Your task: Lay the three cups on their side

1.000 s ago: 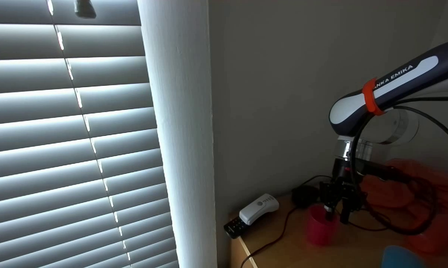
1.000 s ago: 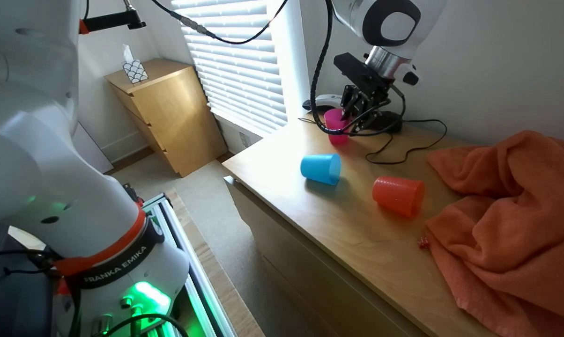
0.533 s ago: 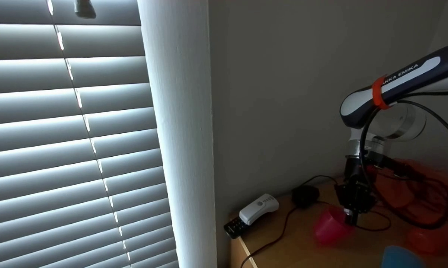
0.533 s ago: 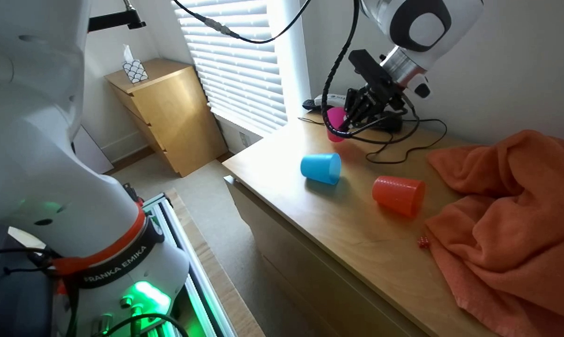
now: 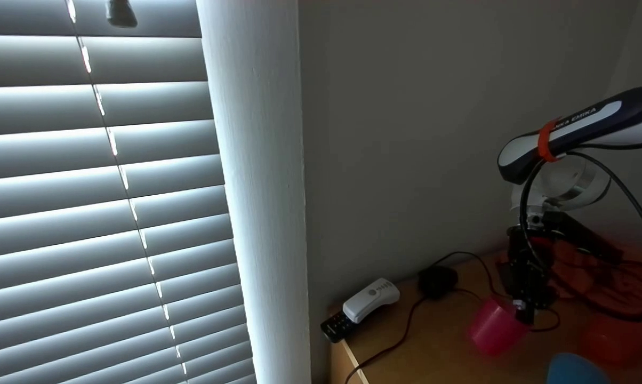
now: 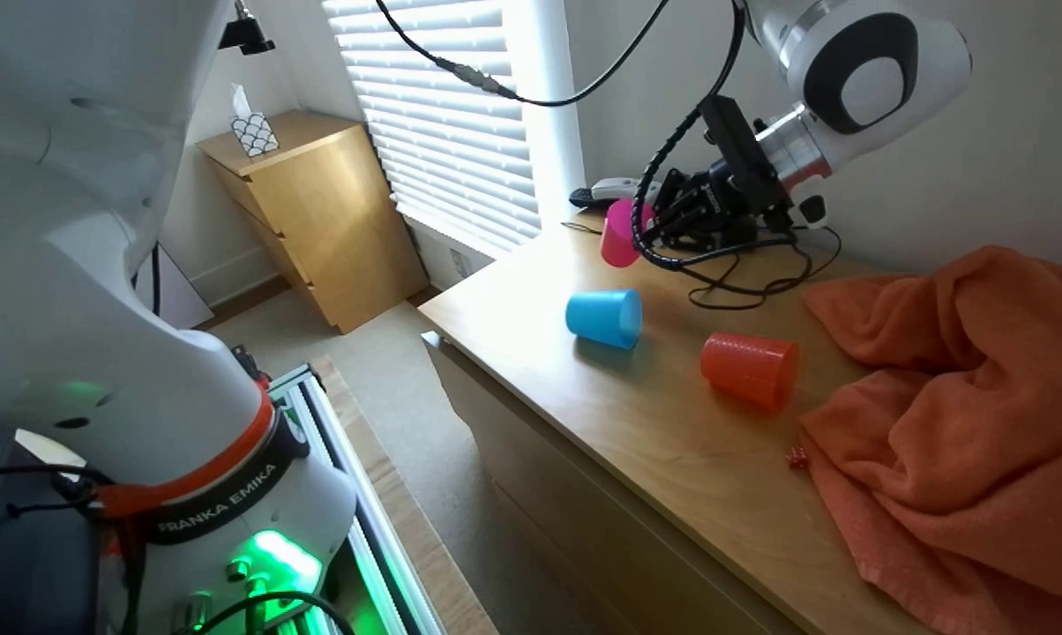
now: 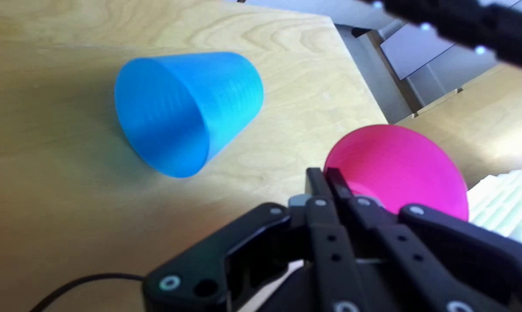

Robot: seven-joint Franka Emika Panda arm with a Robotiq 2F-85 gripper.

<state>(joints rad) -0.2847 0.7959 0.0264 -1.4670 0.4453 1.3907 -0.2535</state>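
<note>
The pink cup (image 6: 619, 236) is tilted, its mouth towards my gripper. It also shows in an exterior view (image 5: 495, 329) and, mouth facing the camera, in the wrist view (image 7: 399, 169). My gripper (image 7: 327, 175) is shut on the pink cup's rim, one finger inside, one outside. The gripper shows in both exterior views (image 5: 522, 316) (image 6: 656, 227). Whether the cup's base touches the wooden top is unclear. The blue cup (image 6: 603, 317) lies on its side, also in the wrist view (image 7: 228, 93). The red-orange cup (image 6: 750, 370) lies on its side, outside the wrist view.
An orange cloth (image 6: 954, 397) lies crumpled on the wooden dresser top (image 6: 672, 459). A black adapter (image 5: 437, 281) with a cable, a white device (image 5: 371, 300) and a dark remote (image 5: 336, 326) sit near the wall. The arm's cable loops beside the gripper.
The pink cup was upright with the gripper at its rim and has been tipped over towards the gripper. The arm has moved and rotated with it. The blue and red-orange cups stayed put.
</note>
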